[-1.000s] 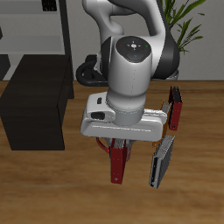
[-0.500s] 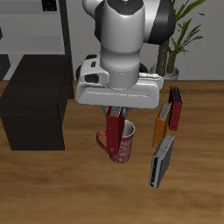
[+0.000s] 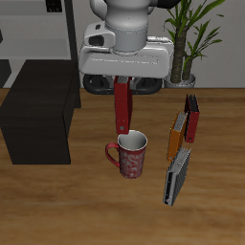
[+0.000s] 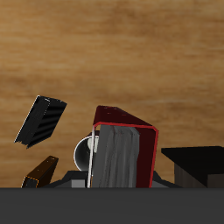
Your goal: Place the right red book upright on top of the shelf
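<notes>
The right red book [image 3: 122, 107] is a slim, long red book. It hangs upright in my gripper [image 3: 123, 84], which is shut on its upper end, well above the table and above the mug [image 3: 130, 153]. In the wrist view the book [image 4: 125, 156] shows end-on between my fingers. The shelf [image 3: 38, 110] is a low black boxy unit with a flat top, beside the book and lower than it. A black corner of it shows in the wrist view [image 4: 197, 162].
A red patterned mug stands on the wooden table below the book. An orange book [image 3: 174, 137], a shorter red book [image 3: 192, 119] and a dark flat book [image 3: 175, 175] stand close together to the right of the mug. A potted plant [image 3: 187, 38] stands behind.
My gripper has risen steadily with the red book in it, lifting it from table height to well above the mug, which has come into view.
</notes>
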